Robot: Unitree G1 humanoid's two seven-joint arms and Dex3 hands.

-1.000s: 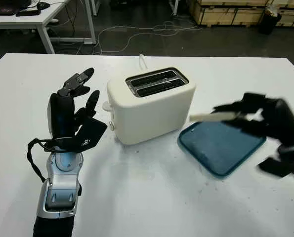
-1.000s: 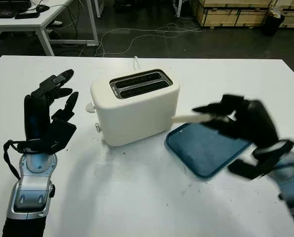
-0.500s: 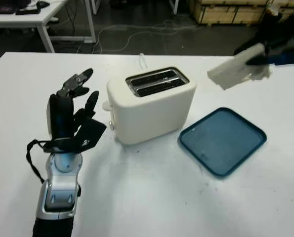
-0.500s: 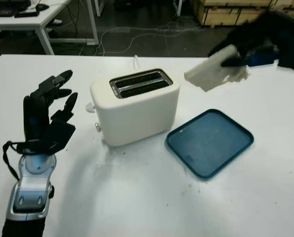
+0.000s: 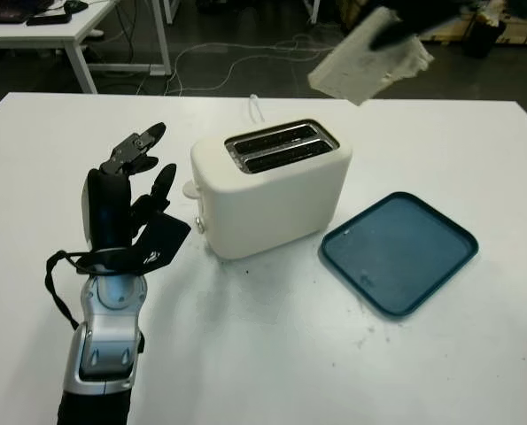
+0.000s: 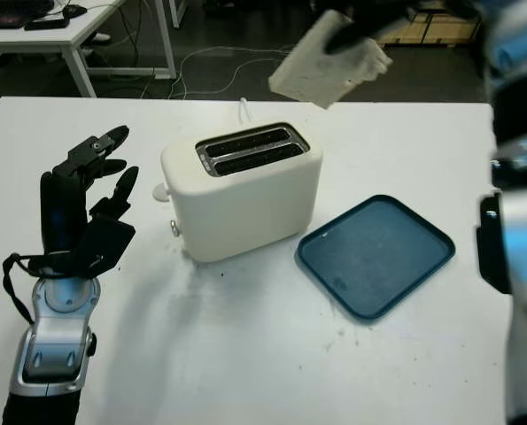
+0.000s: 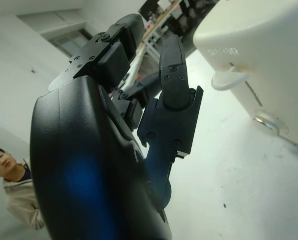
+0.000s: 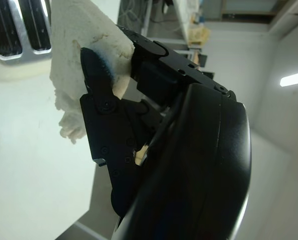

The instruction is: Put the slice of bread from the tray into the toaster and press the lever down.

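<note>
Two slots [image 5: 279,147] run along the top of the toaster [image 5: 272,188], which stands on the white table [image 5: 272,354], and both look empty. High above and behind it, the right hand [image 8: 113,125] grips the bread [image 5: 368,67] between its fingers [image 8: 96,85], the slice tilted in the air and ragged along one edge. From the right wrist view, the toaster's slots appear to the left of the held slice. Beside the toaster, on its right, lies the blue tray [image 5: 399,251], bare. The toaster's lever [image 7: 229,80] juts from its left end and looks up, with a small knob [image 7: 267,122] just below it. The left hand [image 5: 126,208] is raised near that end, holding nothing, apart from the lever. A person [image 7: 16,192] appears in the background of the left wrist view.
</note>
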